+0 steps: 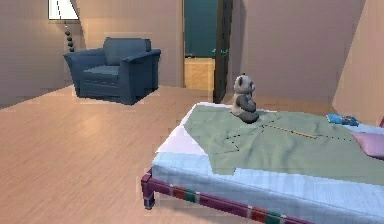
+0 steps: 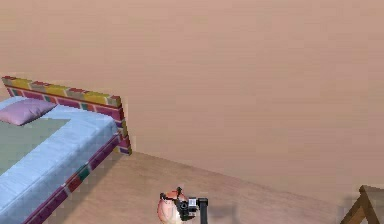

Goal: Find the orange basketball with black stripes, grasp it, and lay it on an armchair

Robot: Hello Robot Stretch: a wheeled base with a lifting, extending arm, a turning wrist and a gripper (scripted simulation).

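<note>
Armchair [image 1: 112,68], boxy, blue, thick-cushioned

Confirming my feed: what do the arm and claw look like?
The arm is a dark square bar at the arm side view's bottom edge, ending in a white square with black marks; the claw is a dark body with thin fingers.

A: Where does your forward view look from?
B: From the robot itself, ahead and somewhat down. You have the bed [image 1: 290,150] near on the right, the armchair [image 1: 112,68] far left and a doorway [image 1: 203,35] far ahead.
A: And your arm side view?
B: It looks out sideways at a bare wall [image 2: 250,80]. Both views share the bed: its pink pillow [image 1: 372,146] at your forward view's right edge lies again at the arm side view's left.
</note>
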